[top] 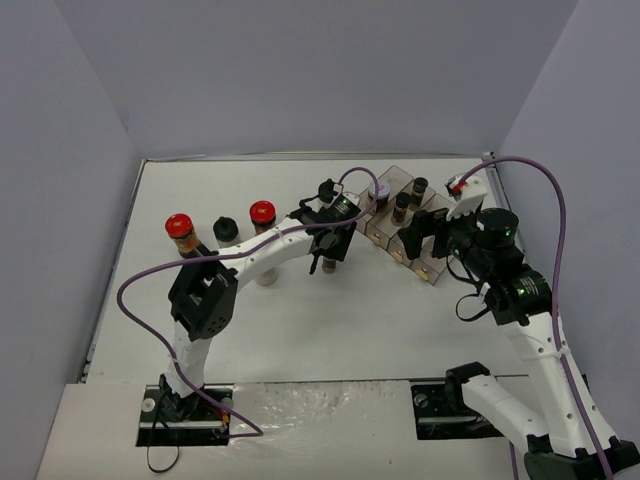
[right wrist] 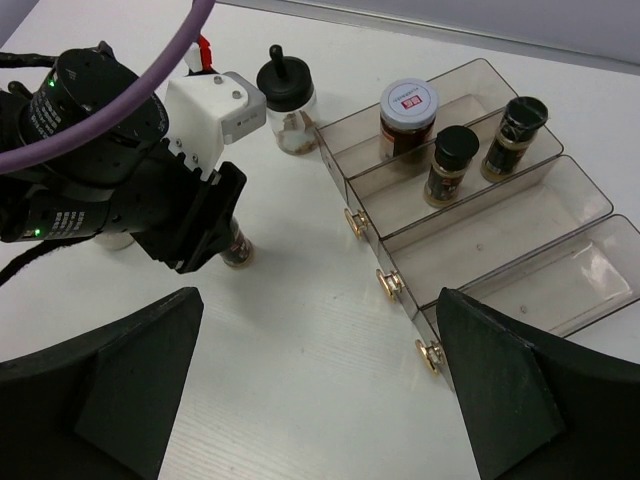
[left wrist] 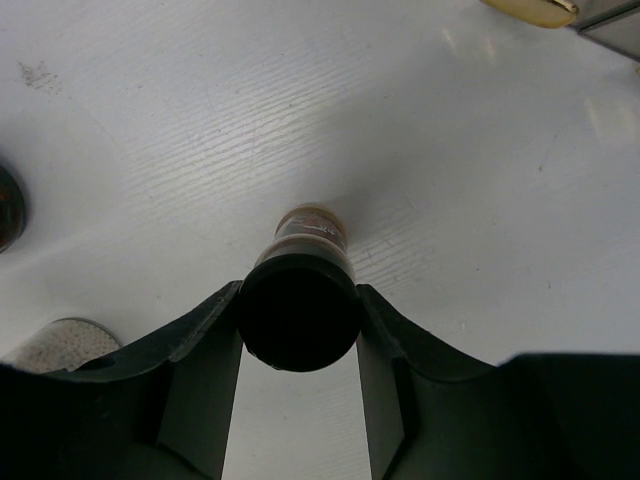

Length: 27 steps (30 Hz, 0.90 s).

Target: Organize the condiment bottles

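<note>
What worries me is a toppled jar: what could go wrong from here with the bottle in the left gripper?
1. The left gripper seems to pinch the black-capped bottle by its cap alone, so it could swing or slip in transit.
2. The knob-topped jar stands close to that gripper and could be knocked over.
3. The open right gripper hovers at the clear tray's front, so the arms might clash there.
</note>
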Each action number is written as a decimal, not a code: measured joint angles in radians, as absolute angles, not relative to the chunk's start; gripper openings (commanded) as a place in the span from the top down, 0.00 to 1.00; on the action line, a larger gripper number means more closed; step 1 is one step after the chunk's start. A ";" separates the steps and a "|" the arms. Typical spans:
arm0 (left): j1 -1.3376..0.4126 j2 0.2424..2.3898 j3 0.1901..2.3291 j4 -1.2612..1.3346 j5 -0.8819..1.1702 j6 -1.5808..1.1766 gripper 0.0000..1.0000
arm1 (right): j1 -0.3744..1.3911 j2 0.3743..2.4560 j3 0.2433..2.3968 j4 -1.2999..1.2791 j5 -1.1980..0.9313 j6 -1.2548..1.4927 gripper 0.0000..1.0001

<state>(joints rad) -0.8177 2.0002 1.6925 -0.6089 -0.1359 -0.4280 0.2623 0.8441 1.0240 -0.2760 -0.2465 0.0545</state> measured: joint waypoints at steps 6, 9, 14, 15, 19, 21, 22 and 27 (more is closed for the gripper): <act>-0.818 1.995 1.670 -0.583 -0.128 -0.433 0.36 | 0.262 0.844 1.021 -0.281 -0.246 0.055 0.00; -0.818 1.994 1.653 -0.585 -0.124 -0.437 0.23 | 0.262 0.844 1.021 -0.281 -0.246 0.054 0.00; -0.818 1.986 1.649 -0.595 -0.121 -0.447 0.06 | 0.262 0.848 1.021 -0.282 -0.247 0.055 0.00; -0.818 1.979 1.648 -0.599 -0.120 -0.450 0.04 | 0.262 0.850 1.022 -0.282 -0.250 0.055 0.00; -0.818 1.894 1.647 -0.625 -0.122 -0.458 0.03 | 0.263 0.872 1.037 -0.283 -0.279 0.056 0.00; -0.818 1.814 1.647 -0.637 -0.128 -0.457 0.03 | 0.262 0.894 1.054 -0.285 -0.297 0.056 0.00; -0.818 1.764 1.647 -0.644 -0.134 -0.457 0.03 | 0.263 0.905 1.061 -0.287 -0.305 0.056 0.00; -0.804 1.488 1.641 -0.686 -0.190 -0.457 0.03 | 0.270 0.974 1.099 -0.290 -0.340 0.055 0.00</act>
<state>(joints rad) -0.8040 1.4879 1.6411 -0.6857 -0.1900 -0.4568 0.2702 0.9743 1.0994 -0.2898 -0.3401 0.0545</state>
